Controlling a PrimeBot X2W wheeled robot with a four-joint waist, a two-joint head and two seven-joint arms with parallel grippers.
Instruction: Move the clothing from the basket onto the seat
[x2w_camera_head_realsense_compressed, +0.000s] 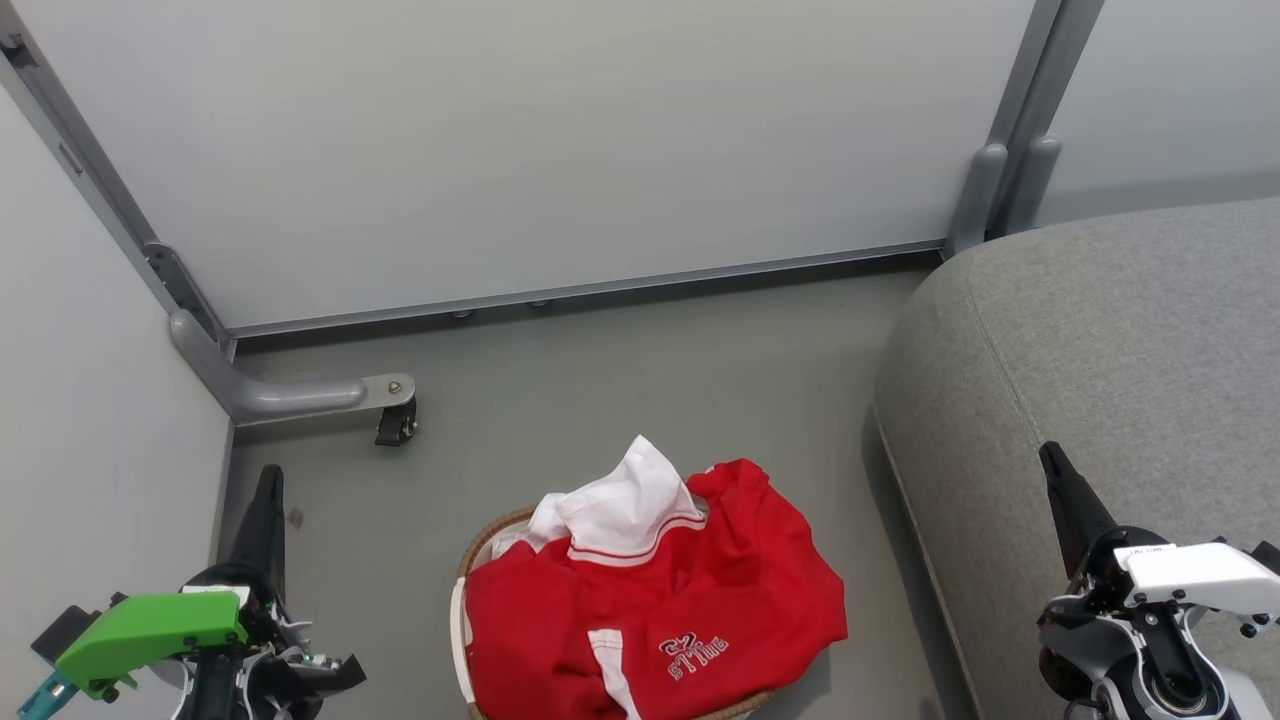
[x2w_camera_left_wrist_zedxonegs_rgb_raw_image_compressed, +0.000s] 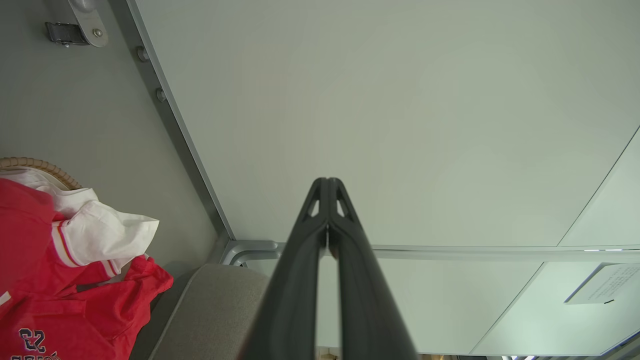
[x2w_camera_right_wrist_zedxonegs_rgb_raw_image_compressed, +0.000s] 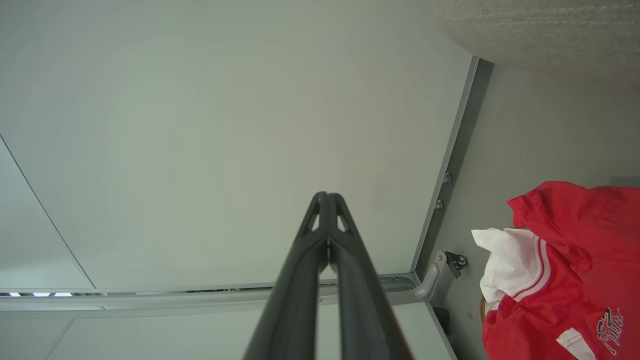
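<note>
With my left tool (x2w_camera_head_realsense_compressed: 269, 478) and right tool (x2w_camera_head_realsense_compressed: 1050, 456) both closed on nothing, I judge I'm starting: next, open one over the clothing (x2w_camera_head_realsense_compressed: 650, 600) in the basket (x2w_camera_head_realsense_compressed: 488, 536).

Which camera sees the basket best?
The head view: the basket shows its brown woven rim and a white handle beneath the red clothing. The left wrist view catches a short curve of rim. In the right wrist view, clothing mostly hides it.

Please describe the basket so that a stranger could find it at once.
Start at the grey sofa on the right. On the floor left of it stands the basket, heaped with red clothing. Only it has a brown woven rim.
</note>
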